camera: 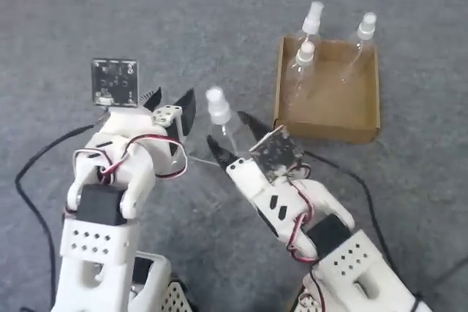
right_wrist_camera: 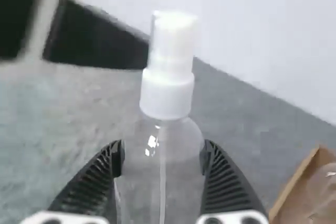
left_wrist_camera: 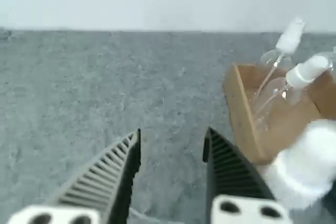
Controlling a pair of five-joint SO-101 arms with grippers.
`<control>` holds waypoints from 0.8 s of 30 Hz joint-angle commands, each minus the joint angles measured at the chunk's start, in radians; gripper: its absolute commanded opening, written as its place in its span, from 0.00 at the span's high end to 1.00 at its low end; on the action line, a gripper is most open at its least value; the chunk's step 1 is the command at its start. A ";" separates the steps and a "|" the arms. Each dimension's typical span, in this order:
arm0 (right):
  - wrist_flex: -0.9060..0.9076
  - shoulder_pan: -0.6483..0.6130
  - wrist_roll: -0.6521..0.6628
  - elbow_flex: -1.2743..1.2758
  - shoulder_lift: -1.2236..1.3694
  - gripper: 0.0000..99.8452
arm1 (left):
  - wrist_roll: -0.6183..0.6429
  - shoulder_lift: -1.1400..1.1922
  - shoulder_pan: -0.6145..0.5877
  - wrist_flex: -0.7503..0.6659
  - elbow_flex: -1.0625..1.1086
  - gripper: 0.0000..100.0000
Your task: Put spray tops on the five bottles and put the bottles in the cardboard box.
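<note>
Right gripper [right_wrist_camera: 163, 151] is pinching an upright capped bottle [right_wrist_camera: 164, 124]; left gripper [left_wrist_camera: 173, 131] is hanging spread just left. Three bottles [camera: 303, 71] are leaning in the far-right box [camera: 325, 128].

Inside the shallow brown cardboard box [camera: 327, 131], three clear spray-topped bottles [camera: 301, 71] are crowding the far side, leaving bare floor near its front wall. A clear plastic bottle with a white spray top [camera: 219, 118] is standing upright between the left gripper [camera: 171, 101] and the right gripper [camera: 229, 135], blocking that gap. The grey carpeted tabletop [camera: 219, 42] beyond is lying open.
</note>
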 commanded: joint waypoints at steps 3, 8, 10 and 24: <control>0.001 0.088 -0.014 -0.095 -0.031 0.99 | 0.000 -0.018 -0.031 0.054 -0.054 0.82; 0.002 0.093 -0.009 -0.138 -0.022 0.99 | 0.000 -0.018 -0.031 0.055 -0.025 0.82; 0.002 0.093 -0.009 -0.175 0.013 0.99 | 0.000 -0.026 -0.029 0.048 0.002 0.82; 0.337 0.102 -0.129 -0.833 0.585 0.99 | -0.071 -0.431 0.155 0.040 0.294 0.73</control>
